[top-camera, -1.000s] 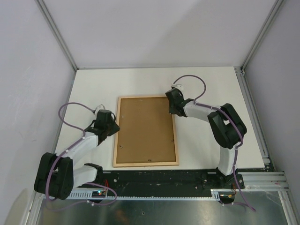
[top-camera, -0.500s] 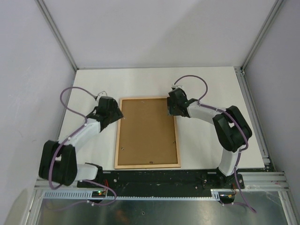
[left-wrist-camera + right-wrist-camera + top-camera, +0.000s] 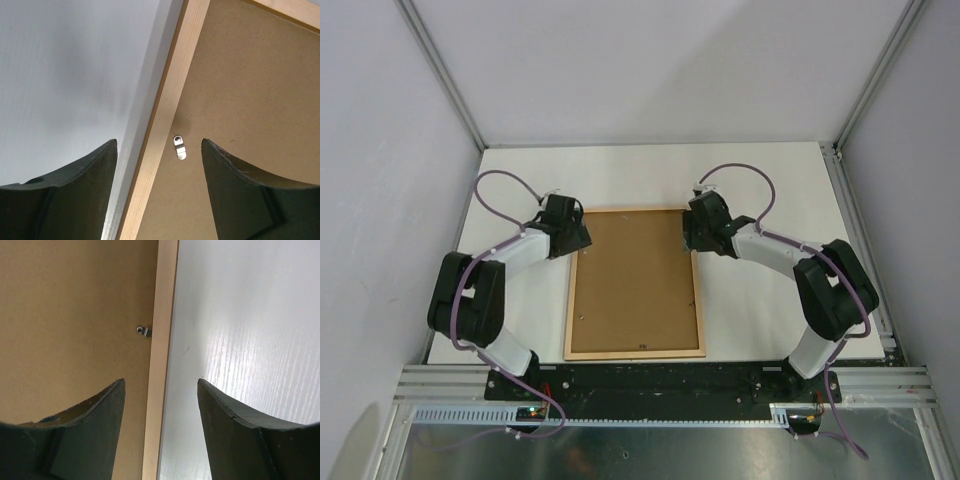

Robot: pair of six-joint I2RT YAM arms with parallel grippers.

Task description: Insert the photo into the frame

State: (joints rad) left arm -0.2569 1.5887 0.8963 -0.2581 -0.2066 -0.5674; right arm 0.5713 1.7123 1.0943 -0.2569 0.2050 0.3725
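Note:
The frame (image 3: 634,353) lies back up on the white table, pale wood rails around a brown backing board (image 3: 635,285). The photo is hidden. My left gripper (image 3: 576,240) hovers over the frame's far left corner. In the left wrist view it (image 3: 159,142) is open, straddling the left rail (image 3: 172,95) beside a small metal clip (image 3: 179,147). My right gripper (image 3: 691,238) is over the far right corner. The right wrist view shows it (image 3: 160,381) open across the right rail (image 3: 164,305), near another clip (image 3: 143,331). Neither gripper holds anything.
The white table (image 3: 760,180) is walled by grey panels at the back and both sides. A metal rail (image 3: 860,250) runs along its right edge. The arm bases stand on the black strip (image 3: 650,378) just below the frame's near rail.
Both grippers have opened. The left arm swung from the frame's left side up to its far left corner. The right gripper shifted slightly right, and the frame settled a little straighter.

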